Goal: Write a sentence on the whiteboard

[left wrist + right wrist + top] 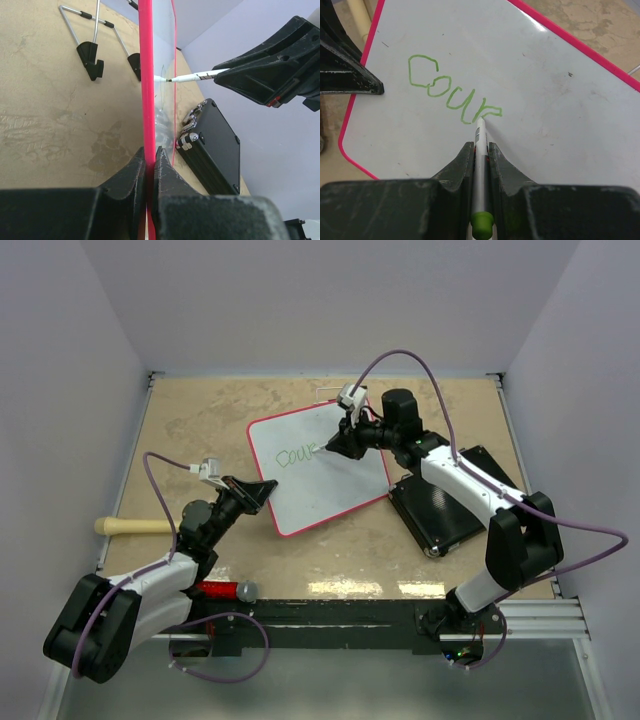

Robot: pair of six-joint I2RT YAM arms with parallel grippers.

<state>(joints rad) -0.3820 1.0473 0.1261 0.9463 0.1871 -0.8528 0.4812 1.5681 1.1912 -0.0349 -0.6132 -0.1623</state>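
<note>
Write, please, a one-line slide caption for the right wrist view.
Right gripper holds a white, green-capped marker tip-down on the glossy red-rimmed whiteboard, beside green handwritten letters.

**Whiteboard**: glossy, smooth white face carrying green ink strokes and a few faint grey specks. Its thin rim is bright red-pink plastic, smooth with a slight sheen.

**Table top**: beige with stone-like mottling, matt to satin.

**Marker**: smooth white plastic barrel with a green plastic end cap.

**Right gripper**: fingers of matt black plastic, scuffed grey along the edges.

**Wire stand**: bare bright metal rod with black plastic feet.

**Black case**, right of the board: finely ribbed matt lid and shiny metal latches.

**Handle**, at the left edge: pale, wood-like, matt.
</note>
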